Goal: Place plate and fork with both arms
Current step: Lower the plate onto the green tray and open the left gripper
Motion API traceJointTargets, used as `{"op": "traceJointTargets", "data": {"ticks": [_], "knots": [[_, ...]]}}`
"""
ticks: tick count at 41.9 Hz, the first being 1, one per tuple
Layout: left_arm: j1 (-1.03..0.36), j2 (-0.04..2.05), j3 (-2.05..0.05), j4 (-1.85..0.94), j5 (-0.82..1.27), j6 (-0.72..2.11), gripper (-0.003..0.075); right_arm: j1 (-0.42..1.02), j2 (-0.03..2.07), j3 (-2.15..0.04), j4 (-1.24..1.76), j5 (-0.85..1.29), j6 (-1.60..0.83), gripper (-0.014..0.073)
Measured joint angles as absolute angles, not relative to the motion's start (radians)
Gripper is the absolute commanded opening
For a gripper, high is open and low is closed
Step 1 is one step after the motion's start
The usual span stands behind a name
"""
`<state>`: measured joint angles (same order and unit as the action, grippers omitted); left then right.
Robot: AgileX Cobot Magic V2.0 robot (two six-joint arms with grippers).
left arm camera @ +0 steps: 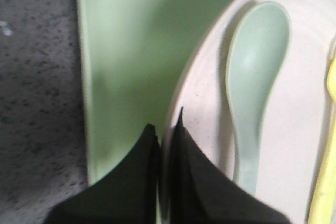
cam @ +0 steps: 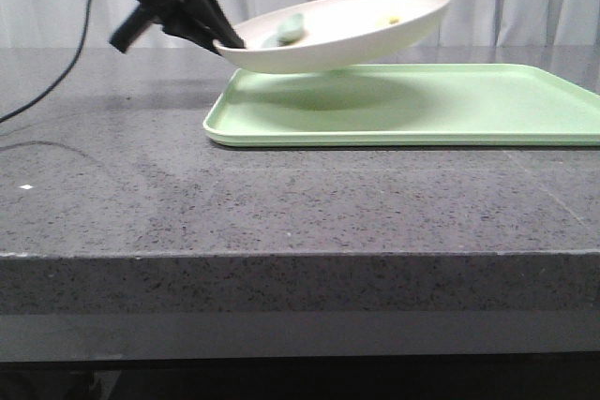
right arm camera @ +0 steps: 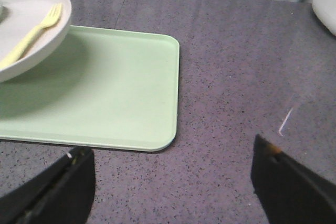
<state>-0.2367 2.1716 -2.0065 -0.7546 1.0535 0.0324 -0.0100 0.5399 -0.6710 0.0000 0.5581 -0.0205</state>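
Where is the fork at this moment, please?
The fork lies inside the plate, beside the spoon; the left gripper holds that plate tilted above the tray.

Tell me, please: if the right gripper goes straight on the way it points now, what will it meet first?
Probably the bare table top. The right gripper is open and empty, pointing over gray stone just beside the green tray. The tray's corner lies slightly aside; depth is unclear.
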Motion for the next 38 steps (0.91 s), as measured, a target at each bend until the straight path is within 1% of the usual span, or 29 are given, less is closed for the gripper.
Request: {"op": "traceJointTargets", "data": {"ticks": [7, 19, 28, 30, 33, 38], "knots": [[-0.301, 2.193, -2.014, -0.676, 0.988, -0.069, -0.0018, -0.01, 0.54, -0.671, 0.0, 0.558, -0.021, 0.0624], [-0.358, 2.195, -2.016, -0.602, 0.93, -0.159, -0.0018, -0.01, 0.54, -0.671, 0.0, 0.558, -0.021, 0.0624], [-0.399, 2.195, -2.019, -0.436, 0.928, -0.27, -0.0012, -0.01, 0.54, -0.671, 0.0, 0.558, -0.021, 0.0624], [-0.406, 2.195, -2.019, -0.428, 0.928, -0.277, 0.0007, -0.01, 0.54, -0.671, 0.0, 0.558, -0.021, 0.0624], [-0.413, 2.195, -2.019, -0.424, 0.928, -0.279, 0.0076, -0.01, 0.54, -0.671, 0.0, 0.558, -0.021, 0.0624], [-0.416, 2.195, -2.021, -0.424, 0.928, -0.285, 0.0266, -0.01, 0.54, -0.671, 0.0, 0.558, -0.021, 0.0624]]}}
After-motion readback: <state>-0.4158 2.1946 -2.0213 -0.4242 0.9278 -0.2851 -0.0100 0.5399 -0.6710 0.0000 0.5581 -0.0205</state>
